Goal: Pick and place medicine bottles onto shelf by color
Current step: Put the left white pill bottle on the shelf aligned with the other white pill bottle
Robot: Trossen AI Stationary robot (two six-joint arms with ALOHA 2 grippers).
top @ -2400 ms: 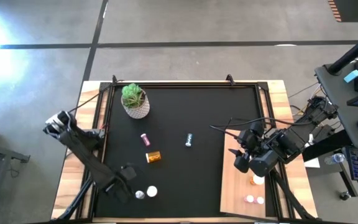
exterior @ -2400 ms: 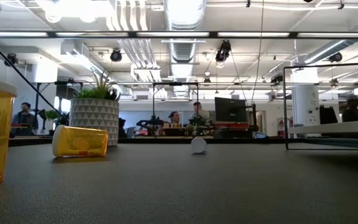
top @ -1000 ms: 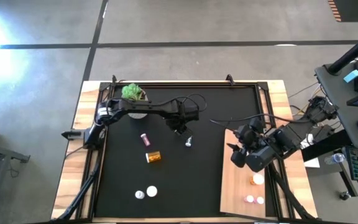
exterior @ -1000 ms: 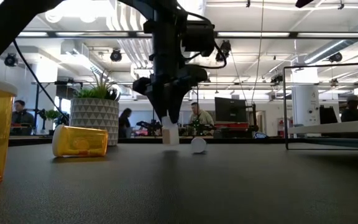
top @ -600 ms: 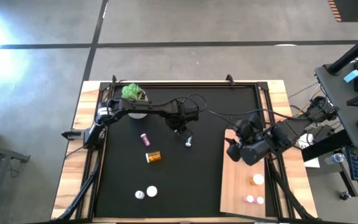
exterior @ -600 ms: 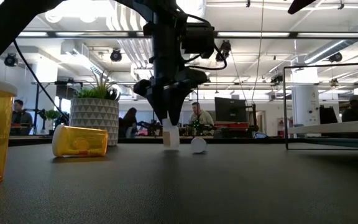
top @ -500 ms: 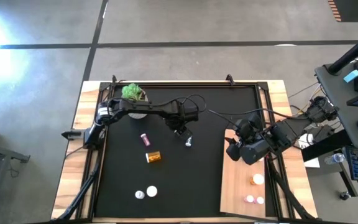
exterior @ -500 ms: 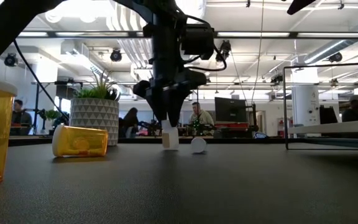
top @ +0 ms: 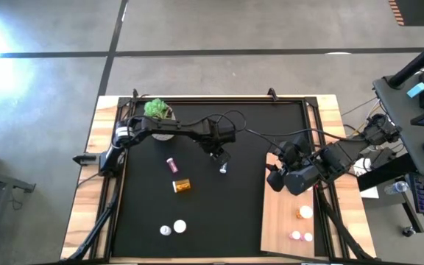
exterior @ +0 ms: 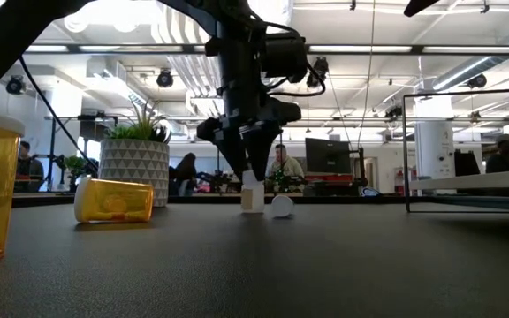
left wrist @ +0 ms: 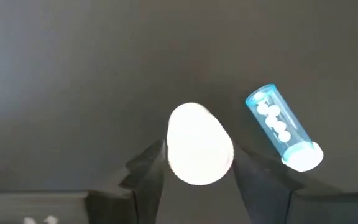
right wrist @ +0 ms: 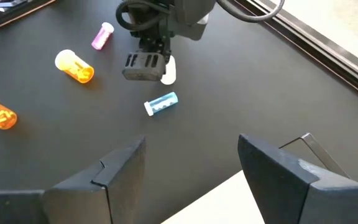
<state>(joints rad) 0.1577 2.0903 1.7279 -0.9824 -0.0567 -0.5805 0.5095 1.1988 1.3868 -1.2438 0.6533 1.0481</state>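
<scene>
While it stands upright mid-mat, long axis vertical and cap up, the white bottle [left wrist: 199,144] sits between the left gripper [left wrist: 197,165] fingers; the jaws flank it closely, contact uncertain. Just beside it the teal bottle [left wrist: 283,127] lies on its side. No legible labels. Right gripper [right wrist: 188,165] hovers open, empty, over the shelf [top: 285,221] edge.

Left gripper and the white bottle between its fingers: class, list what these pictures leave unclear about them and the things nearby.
- Left gripper: in the left wrist view the white bottle sits between the fingers, but whether they touch it cannot be told.
- White bottle: in the high view the gripper covers it.
- Blue bottle: in the low view only its round end shows.
- Bottles on the shelf: in the high view, too small to read.
</scene>
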